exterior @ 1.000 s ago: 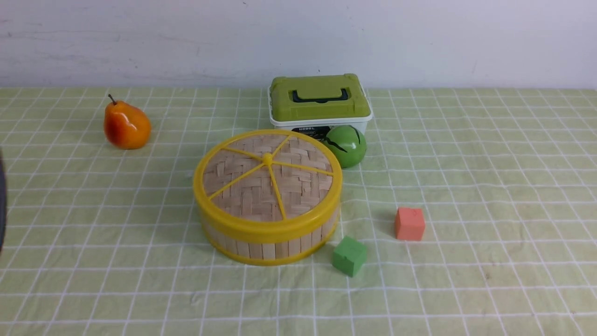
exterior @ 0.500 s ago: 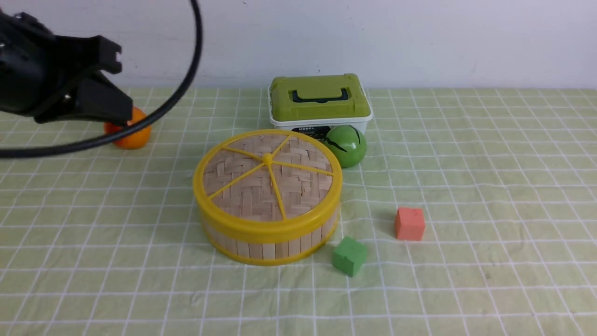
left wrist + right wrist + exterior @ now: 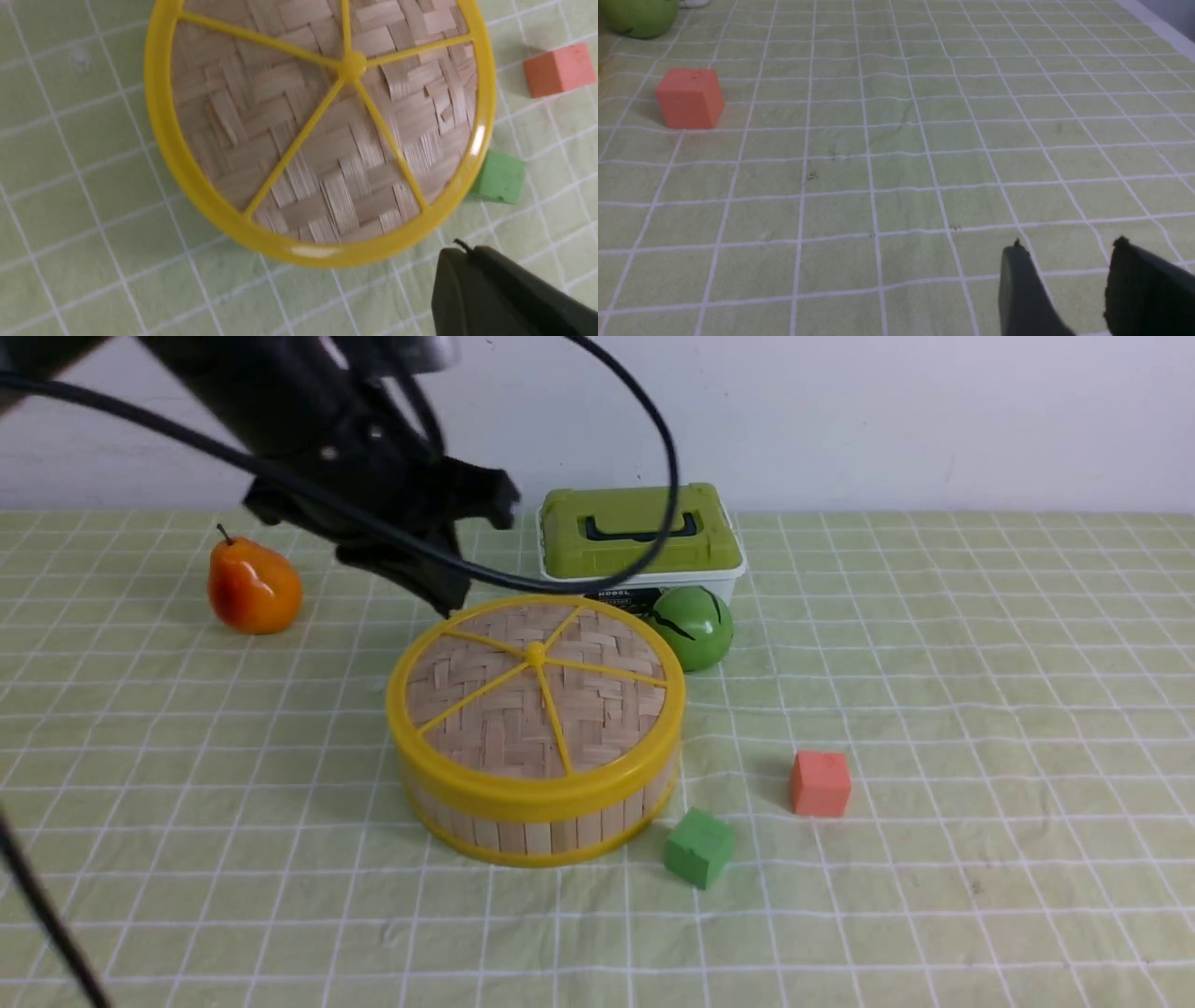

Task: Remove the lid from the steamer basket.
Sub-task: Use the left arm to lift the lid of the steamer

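Presently, by view.

Front view.
- Steamer basket (image 3: 532,826): stands about mid-surface (image 3: 934,663), well in from the near and far edges.
- Lid (image 3: 537,686): seated flat on the basket with its rim flush all round, not yet off.
- My left claw (image 3: 450,590): fingers together and holding nothing, poised at the lid's far-left rim. I cannot tell whether it touches.
- Method, as I judge it: part the fingers first, straddle the yellow rim or pinch the hub, close firmly, then lift straight up. The basket looks light and may ride along if I tilt or drag.
- Basket contents: hidden under the lid.
- White box (image 3: 639,537): toward the far edge, just behind the basket, green top shut, contents unseen.
- Loose items: pear (image 3: 252,588) toward the far left; green ball (image 3: 693,627) between box and basket; green cube (image 3: 698,847) just beside the basket's near right; orange cube (image 3: 820,784) further right.

Left wrist view.
- The lid (image 3: 317,126) fills most of the frame, five spokes meeting at the hub.
- One dark finger (image 3: 486,289) of my left claw shows outside the rim, off the lid.

Right wrist view.
- My right claw (image 3: 1069,245): fingers apart with nothing between them, over bare cloth.
- The orange cube and green ball lie beyond it.
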Controlling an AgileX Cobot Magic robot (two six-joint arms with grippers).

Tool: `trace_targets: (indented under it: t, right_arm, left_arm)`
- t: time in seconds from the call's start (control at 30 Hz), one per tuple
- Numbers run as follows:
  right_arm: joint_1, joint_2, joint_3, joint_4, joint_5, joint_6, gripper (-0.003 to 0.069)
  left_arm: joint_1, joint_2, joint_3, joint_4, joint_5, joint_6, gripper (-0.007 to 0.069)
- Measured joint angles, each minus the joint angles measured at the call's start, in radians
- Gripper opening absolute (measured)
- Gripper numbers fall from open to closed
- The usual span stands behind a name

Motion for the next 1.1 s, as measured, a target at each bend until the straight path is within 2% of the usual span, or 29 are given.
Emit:
trace_targets:
  t: [0.13, 0.2, 0.23, 0.37, 0.43, 0.5, 0.73, 0.93, 1.1]
  right_arm:
    - [0.000, 0.000, 0.000, 0.000, 0.000, 0.000, 0.0241]
    - [0.000, 0.000, 0.000, 0.000, 0.000, 0.000, 0.0241]
    - [0.000, 0.000, 0.000, 0.000, 0.000, 0.000, 0.0241]
    - [0.000, 0.000, 0.000, 0.000, 0.000, 0.000, 0.0241]
    - [0.000, 0.000, 0.000, 0.000, 0.000, 0.000, 0.0241]
    - [0.000, 0.000, 0.000, 0.000, 0.000, 0.000, 0.0241]
    - [0.000, 0.000, 0.000, 0.000, 0.000, 0.000, 0.0241]
    - [0.000, 0.000, 0.000, 0.000, 0.000, 0.000, 0.0241]
    - [0.000, 0.000, 0.000, 0.000, 0.000, 0.000, 0.0241]
  left_arm:
    - [-0.055, 0.154, -0.190, 0.083, 0.025, -0.005, 0.0016]
    - [-0.070, 0.229, -0.277, 0.094, 0.029, 0.013, 0.0081]
    - [-0.071, 0.229, -0.277, 0.095, 0.029, 0.013, 0.0081]
    - [-0.082, 0.336, -0.369, 0.106, 0.030, 0.041, 0.0248]
    - [-0.082, 0.368, -0.377, 0.116, 0.030, 0.047, 0.0301]
    - [-0.082, 0.390, -0.378, 0.130, 0.030, 0.041, 0.0322]
    - [-0.082, 0.433, -0.378, 0.162, 0.030, 0.029, 0.0318]
    - [-0.082, 0.441, -0.381, 0.207, 0.030, 0.028, 0.0241]
    - [-0.083, 0.461, -0.383, 0.195, 0.030, 0.028, 0.0218]
